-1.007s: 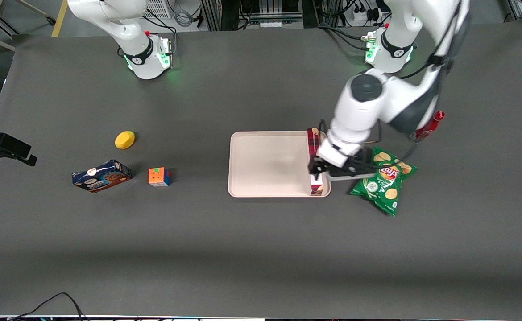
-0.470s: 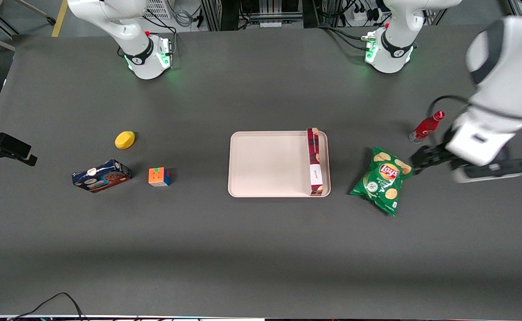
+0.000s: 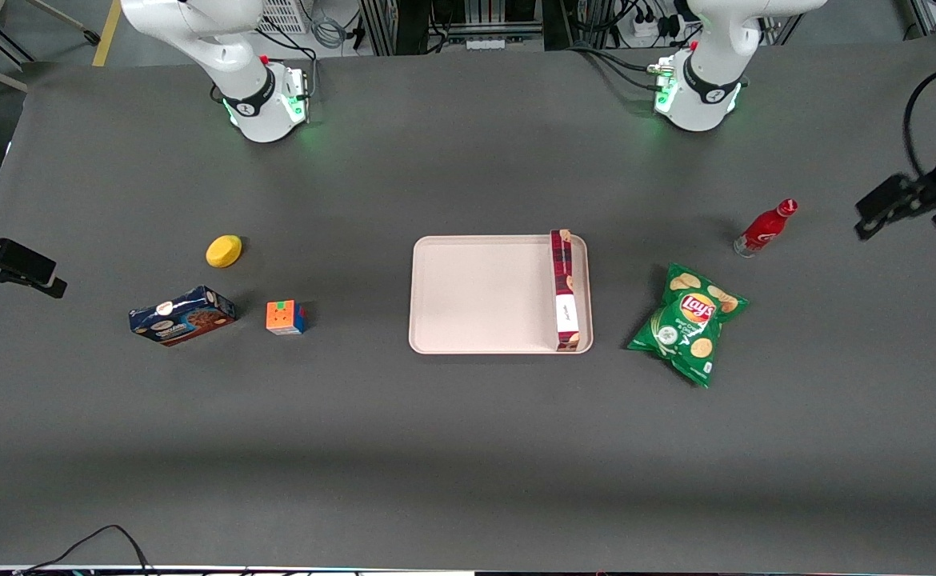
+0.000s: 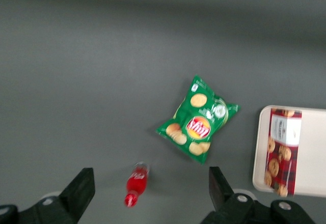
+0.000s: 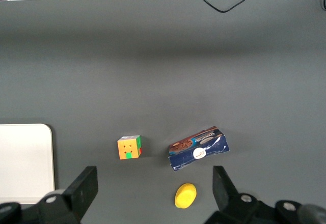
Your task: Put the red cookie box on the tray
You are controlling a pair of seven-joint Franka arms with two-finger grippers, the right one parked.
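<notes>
Task state as we found it: the long slim dark-red plaid cookie box [image 3: 566,290] lay inside the large flat pale pink-beige tray [image 3: 484,296]. It was tucked along the tray's three o'clock rim as the front camera reads it, with its long axis running twelve to six. It spanned nearly the whole of that rim, and we could not tell whether it touched the rim or sat just beside it. We judged that spot sensible, since it was the edge nearest the working arm and a carton laid along a rim has little room to slide. The wrist camera showed the same red cookie box [image 4: 282,152] resting within the tray [image 4: 313,152], white label patch showing and nothing gripping it. The left arm's gripper [image 3: 912,208] hung well apart from the tray, out toward the working arm's end of the table, at about three o'clock from the small red bottle [image 3: 766,228]. In the wrist view the gripper [image 4: 150,175] had its two fingers [image 4: 81,188] spread wide with nothing between them. We read that as a release completed and the placement done. Between tray and bottle lay the crinkled green chip bag [image 3: 688,320], flat and apparently undisturbed. Toward the parked arm's end sat the shorter dark blue cookie box [image 3: 182,315], a multicoloured puzzle cube [image 3: 285,317] and a rounded yellow object [image 3: 224,250], none of which concerned the task.
</notes>
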